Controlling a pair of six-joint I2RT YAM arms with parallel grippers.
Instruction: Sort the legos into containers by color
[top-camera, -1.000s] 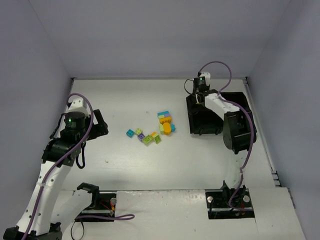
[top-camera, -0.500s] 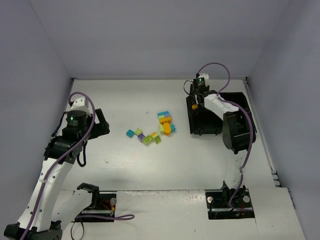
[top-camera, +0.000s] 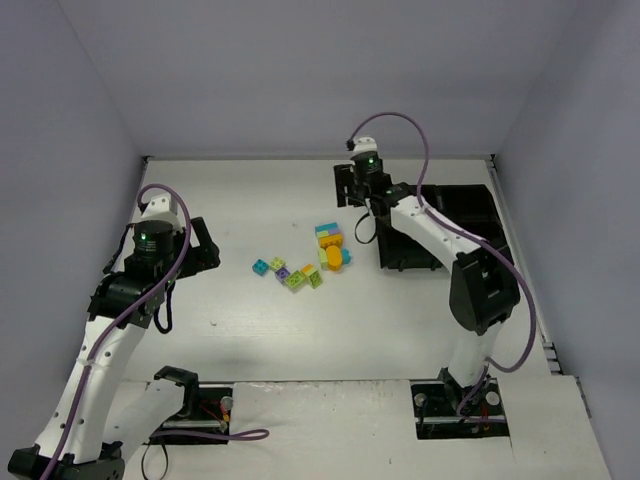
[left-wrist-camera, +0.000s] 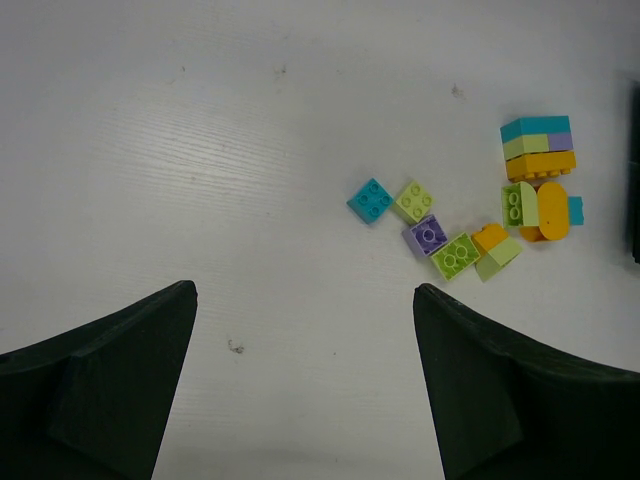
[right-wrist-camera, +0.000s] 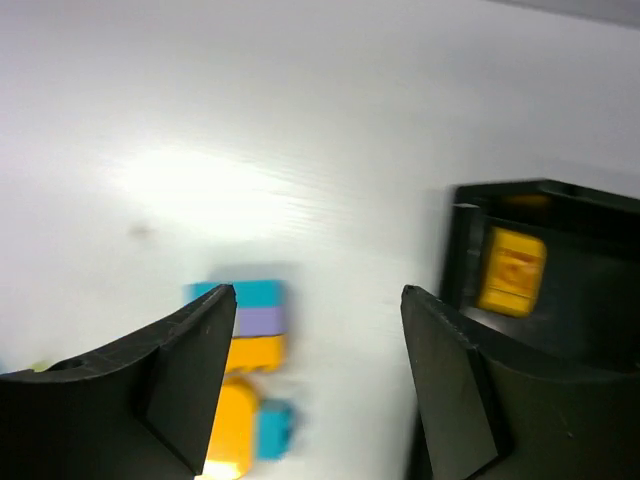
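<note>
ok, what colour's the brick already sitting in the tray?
Orange. The brick in the tray shows best in the right wrist view.

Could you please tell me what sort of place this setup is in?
Probably a robotics lab test cell: a white table boxed in by plain pale wall panels, a cabled left arm and right arm bolted at its near edge, and legos beside a black tray.
</note>
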